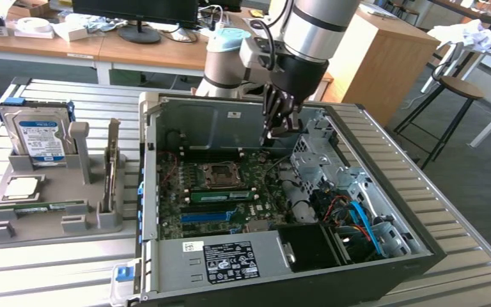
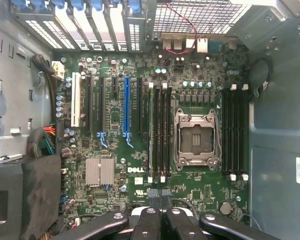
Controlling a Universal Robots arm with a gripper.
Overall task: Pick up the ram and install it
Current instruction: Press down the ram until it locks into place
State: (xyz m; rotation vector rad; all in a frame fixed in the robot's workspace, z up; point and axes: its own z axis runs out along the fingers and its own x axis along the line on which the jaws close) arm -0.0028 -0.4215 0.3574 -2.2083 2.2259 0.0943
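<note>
Ram (image 1: 41, 206) lies flat in the grey holder (image 1: 100, 220) at the exterior view's left on the slatted metal table (image 1: 459, 211), well apart from the gripper (image 1: 277, 134), fingers pressed together over the open computer case (image 1: 220, 121), with wooden desks (image 1: 41, 39) and several stools (image 1: 460, 86) beyond.

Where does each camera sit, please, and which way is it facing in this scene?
Exterior view: off the arm, raised, looking down at an angle on the open computer case; the arm and its claw hang over it.
Wrist view: on the wrist, looking straight down into the case at the motherboard; the tips of the shut claw show.
Shared: the claw, motherboard and processor socket.
</note>
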